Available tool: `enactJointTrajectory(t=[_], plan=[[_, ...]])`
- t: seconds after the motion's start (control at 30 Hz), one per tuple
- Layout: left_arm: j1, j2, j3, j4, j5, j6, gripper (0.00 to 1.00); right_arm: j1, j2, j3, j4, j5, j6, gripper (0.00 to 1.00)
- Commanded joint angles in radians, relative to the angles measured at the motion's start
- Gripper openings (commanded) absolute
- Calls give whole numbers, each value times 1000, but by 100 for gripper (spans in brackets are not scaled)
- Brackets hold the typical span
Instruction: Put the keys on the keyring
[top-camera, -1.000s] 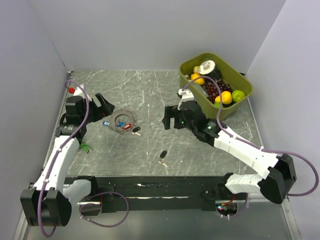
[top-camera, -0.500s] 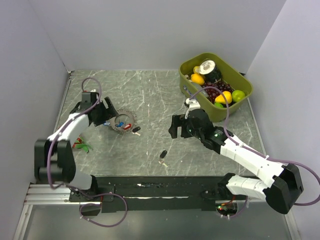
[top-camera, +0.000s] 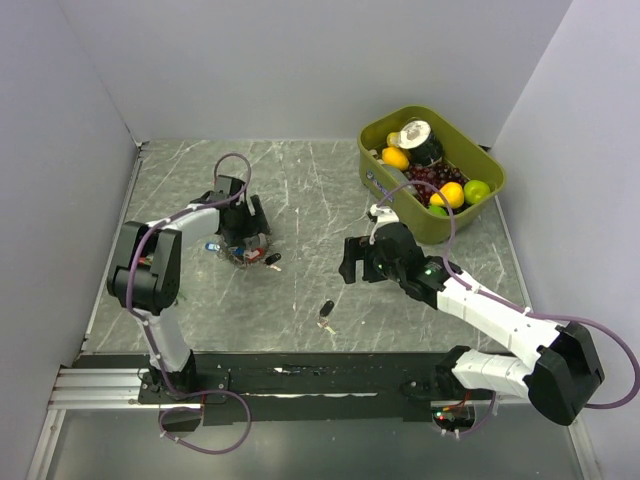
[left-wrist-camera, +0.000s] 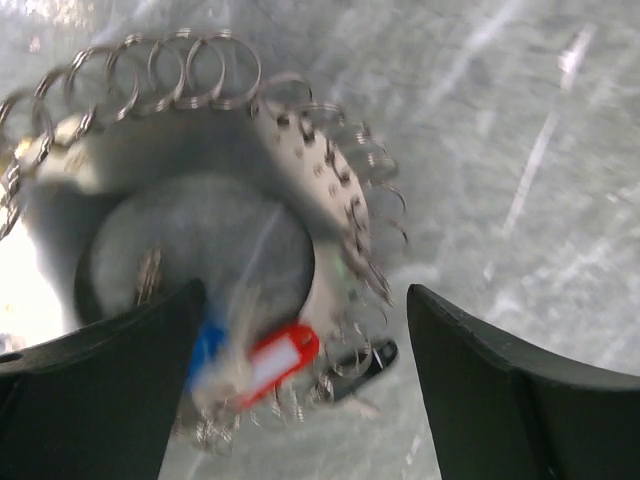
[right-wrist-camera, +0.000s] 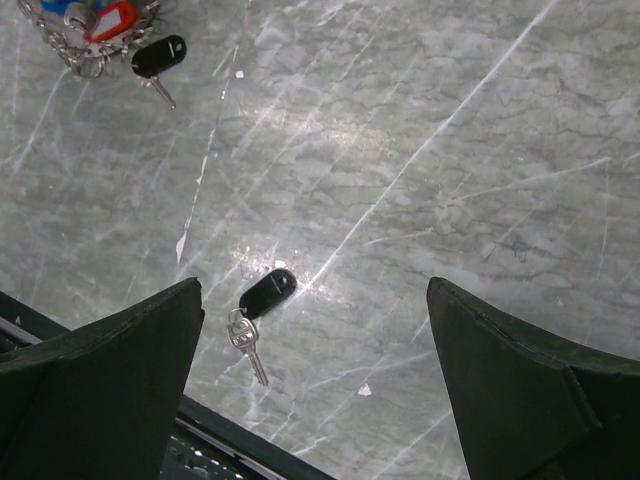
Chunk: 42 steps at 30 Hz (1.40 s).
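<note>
Grey metal, coiled and ridged along its rim, the large keyring (left-wrist-camera: 310, 190) lies flat on the marbled grey table (right-wrist-camera: 450, 150), to the left side. The small red-headed key (left-wrist-camera: 285, 355) and the blue-headed key (left-wrist-camera: 207, 345) lie together at its edge and seem to hang on it already, though the blur does not let me be sure. One black-headed key (left-wrist-camera: 365, 360) rests just beside the rim; whether it is threaded on I cannot tell. The second black-headed key (right-wrist-camera: 267, 294) lies alone, well apart from the ring, so at least this one is left to do. The left claw (left-wrist-camera: 303, 291) hovers over the ring with its jaws wide apart and holding nothing. The right claw (right-wrist-camera: 315, 290) is also spread and empty above the lone key. I judge the task about half done.
</note>
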Motion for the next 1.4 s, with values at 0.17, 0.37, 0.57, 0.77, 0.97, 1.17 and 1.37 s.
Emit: enactJointTrajectory(t=[0.17, 0.37, 0.57, 0.77, 0.97, 1.17, 1.37], plan=[[-79, 99, 50, 111, 105, -26, 86, -10, -19, -29, 20, -5, 17, 100], [-164, 116, 45, 155, 159, -54, 86, -10, -23, -33, 19, -8, 15, 100], [-190, 92, 38, 226, 220, -78, 87, -10, -25, -25, 13, -13, 9, 100], [-187, 12, 117, 148, 144, -38, 89, -10, -52, -37, -3, -21, 6, 100], [-115, -97, 96, 93, 116, 5, 90, -9, -60, -49, 0, -33, -9, 100], [116, -227, -108, 145, 220, -43, 89, -7, -22, -39, 0, -48, -23, 100], [233, -282, -186, 74, 200, -49, 90, 17, 45, -31, 11, -88, -31, 100]])
